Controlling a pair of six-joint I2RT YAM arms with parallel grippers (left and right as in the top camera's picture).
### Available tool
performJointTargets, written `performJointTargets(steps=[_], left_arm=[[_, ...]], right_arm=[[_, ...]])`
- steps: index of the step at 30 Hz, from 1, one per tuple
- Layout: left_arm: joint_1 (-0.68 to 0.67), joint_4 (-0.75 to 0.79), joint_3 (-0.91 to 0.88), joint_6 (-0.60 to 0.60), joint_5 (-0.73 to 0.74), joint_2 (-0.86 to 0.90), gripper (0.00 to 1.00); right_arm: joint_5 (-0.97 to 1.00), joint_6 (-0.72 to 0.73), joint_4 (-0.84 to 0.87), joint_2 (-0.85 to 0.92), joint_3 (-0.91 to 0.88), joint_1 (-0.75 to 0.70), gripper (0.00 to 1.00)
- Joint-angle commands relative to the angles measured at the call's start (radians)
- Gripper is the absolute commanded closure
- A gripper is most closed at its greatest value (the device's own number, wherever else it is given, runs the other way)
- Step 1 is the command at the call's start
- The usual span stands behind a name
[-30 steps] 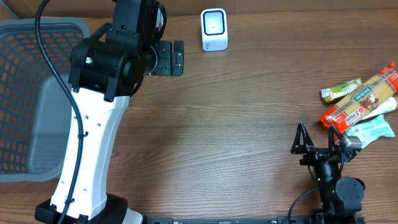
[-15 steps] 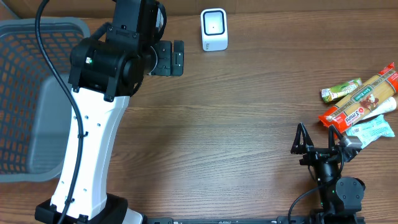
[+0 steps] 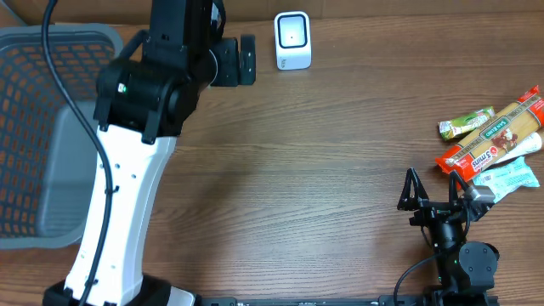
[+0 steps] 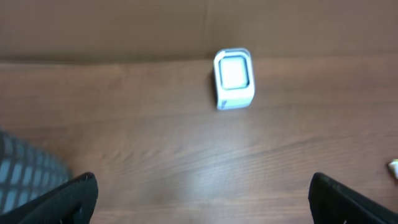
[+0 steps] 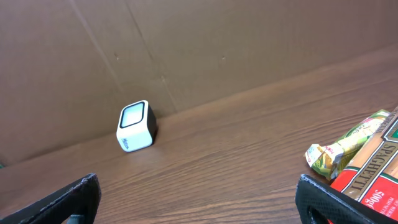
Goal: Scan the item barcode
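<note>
The white barcode scanner (image 3: pixel 292 40) stands at the table's back edge, also visible in the left wrist view (image 4: pixel 234 78) and right wrist view (image 5: pixel 135 126). The items lie at the right: a green snack pack (image 3: pixel 466 123) (image 5: pixel 345 149), a red spaghetti pack (image 3: pixel 497 140) (image 5: pixel 373 183) and a pale blue packet (image 3: pixel 508 178). My left gripper (image 3: pixel 242 61) (image 4: pixel 202 205) hovers just left of the scanner, open and empty. My right gripper (image 3: pixel 436 194) (image 5: pixel 199 205) sits low near the front right, open, empty, a little left of the items.
A grey mesh basket (image 3: pixel 51 127) fills the left side of the table, and its corner shows in the left wrist view (image 4: pixel 25 177). A brown cardboard wall (image 5: pixel 186 50) runs behind the scanner.
My left arm has shifted toward the back of the table, carrying its gripper slightly up and closer to the scanner. The right arm and the items have not moved.
</note>
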Motion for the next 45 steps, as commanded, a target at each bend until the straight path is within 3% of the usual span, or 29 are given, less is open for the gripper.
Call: performJointTargets(steps=[1,8,18,24,35,41,45], left_arm=[[0.005,0.138,-0.170,0.024,0.028,-0.115,0.00],[0.046,0.501,-0.631,0.039,0.054,-0.322,0.01],[0.201,1.112,-1.373,0.045,0.222,-0.675,0.01],[0.234,1.361,-1.704,0.101,0.225,-0.904,0.00],[0.236,1.436,-1.983,0.438,0.225,-1.248,0.00],[0.259,1.427,-2.061,0.462,0.225,-1.347,0.00],[0.286,1.329,-2.063,0.465,0.237,-1.389,0.00]], right_arm=[[0.009,-0.004,0.006,-0.012,-0.011,0.005,0.00],[0.009,-0.004,0.006,-0.012,-0.011,0.005,0.00],[0.009,-0.004,0.006,-0.012,-0.011,0.005,0.00],[0.009,-0.004,0.006,-0.012,-0.011,0.005,0.00],[0.009,-0.004,0.006,-0.012,-0.011,0.005,0.00],[0.009,-0.004,0.006,-0.012,-0.011,0.005,0.00],[0.009,-0.004,0.006,-0.012,-0.011,0.005,0.00]])
